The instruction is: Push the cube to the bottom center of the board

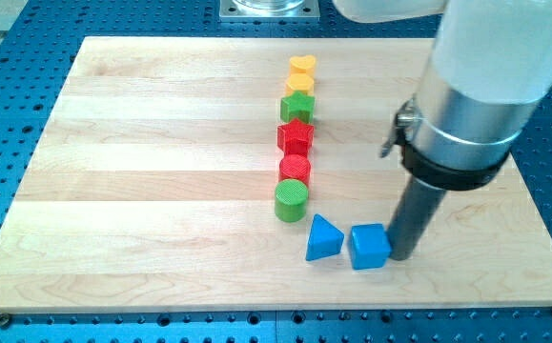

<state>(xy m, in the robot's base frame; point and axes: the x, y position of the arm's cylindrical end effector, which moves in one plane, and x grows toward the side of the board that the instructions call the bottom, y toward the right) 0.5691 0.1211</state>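
A blue cube [369, 247] sits on the wooden board [142, 191] near the view's bottom, right of centre. My tip [400, 254] stands right against the cube's right side. A blue triangle block [323, 238] lies just left of the cube, nearly touching it.
A column of blocks runs up the board's middle: a green cylinder [291, 201], a red cylinder [295, 171], a red star [296, 137], a green star [297, 107], and two yellow blocks [301, 75] at the top. The arm's large body [476, 86] hangs over the board's right side.
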